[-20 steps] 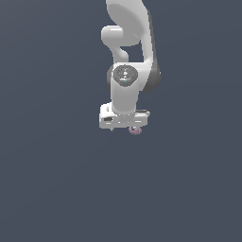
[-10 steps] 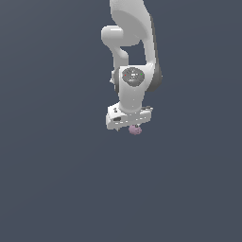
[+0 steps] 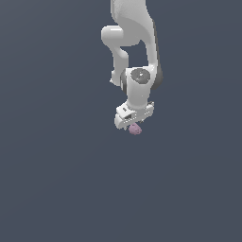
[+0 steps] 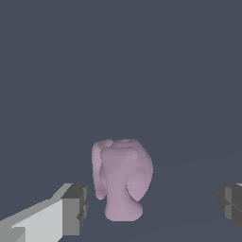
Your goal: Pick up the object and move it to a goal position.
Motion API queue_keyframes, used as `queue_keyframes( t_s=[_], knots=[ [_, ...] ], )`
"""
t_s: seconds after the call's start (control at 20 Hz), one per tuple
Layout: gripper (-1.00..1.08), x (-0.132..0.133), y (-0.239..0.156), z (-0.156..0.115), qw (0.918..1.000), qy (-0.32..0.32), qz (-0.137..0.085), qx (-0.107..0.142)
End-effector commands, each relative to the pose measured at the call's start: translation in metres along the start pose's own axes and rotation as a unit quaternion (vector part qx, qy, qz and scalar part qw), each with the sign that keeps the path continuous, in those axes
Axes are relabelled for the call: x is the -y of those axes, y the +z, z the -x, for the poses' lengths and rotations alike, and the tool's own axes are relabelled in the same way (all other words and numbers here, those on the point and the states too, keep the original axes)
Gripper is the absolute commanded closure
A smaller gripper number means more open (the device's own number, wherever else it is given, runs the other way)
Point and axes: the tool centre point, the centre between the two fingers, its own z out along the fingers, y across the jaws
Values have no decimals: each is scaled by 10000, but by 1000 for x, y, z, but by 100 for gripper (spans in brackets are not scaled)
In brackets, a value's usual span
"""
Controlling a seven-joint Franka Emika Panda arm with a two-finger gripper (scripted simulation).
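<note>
The object (image 3: 135,129), a small pinkish-purple lumpy blob, lies on the dark grey ground just below the white gripper (image 3: 130,124) in the exterior view. In the wrist view the object (image 4: 122,179) stands between the two dark finger pads (image 4: 75,208), which are wide apart and do not touch it. The gripper (image 4: 152,206) is open and straddles the object, with more gap on one side than the other. In the exterior view the hand hides the fingers and part of the object.
The white arm (image 3: 134,42) comes down from the top of the exterior view. A flat dark grey ground (image 3: 56,179) lies all around. No goal marker shows in either view.
The hand has turned and tilted about its wrist and shifted slightly to the exterior view's right. The object has stayed in about the same place under it.
</note>
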Motion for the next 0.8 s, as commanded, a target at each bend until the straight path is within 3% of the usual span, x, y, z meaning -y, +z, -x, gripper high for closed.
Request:
queue_keyframes(
  t_s=[0.0, 0.75],
  knots=[
    [-92, 7, 4, 4, 9998, -193, 7, -34],
    [-92, 14, 26, 7, 9994, -349, 9, -57]
  ],
)
